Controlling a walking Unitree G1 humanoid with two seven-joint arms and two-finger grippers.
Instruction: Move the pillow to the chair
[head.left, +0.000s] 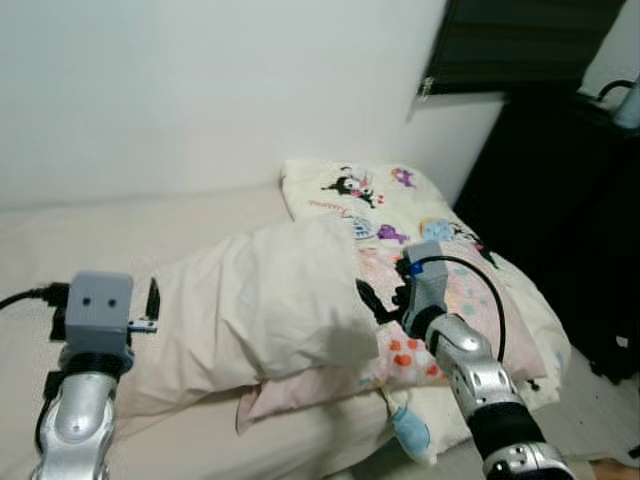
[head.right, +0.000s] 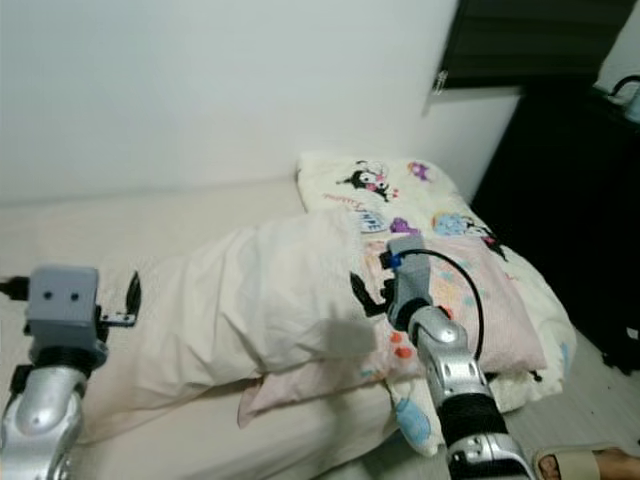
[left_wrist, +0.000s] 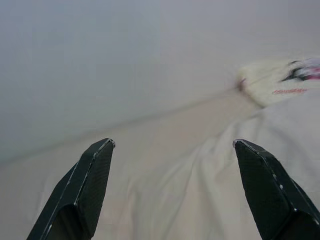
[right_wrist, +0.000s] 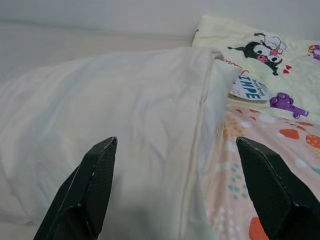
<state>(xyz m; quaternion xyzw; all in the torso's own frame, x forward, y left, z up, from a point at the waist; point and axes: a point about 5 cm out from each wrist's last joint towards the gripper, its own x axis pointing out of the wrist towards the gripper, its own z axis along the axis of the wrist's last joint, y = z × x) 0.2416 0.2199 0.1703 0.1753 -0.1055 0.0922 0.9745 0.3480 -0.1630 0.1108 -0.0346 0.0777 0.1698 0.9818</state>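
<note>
Both gripper sets spread, flanking pillow

Two robot arms in segmented, glossy silver metal. The left silver arm ends in a boxy light-grey wrist block with two small dark dots on its face; a black cable runs from its side, a small white-and-blue connector juts out, and a black ribbed ring sits beneath the block. The right silver arm has rounded shell segments, a black ribbed collar near its base, a grey wrist block with a blue fitting, and a thin black cable looping over it. Each gripper has two long black fingers with a fine woven texture and tapered, angular tips.
</note>
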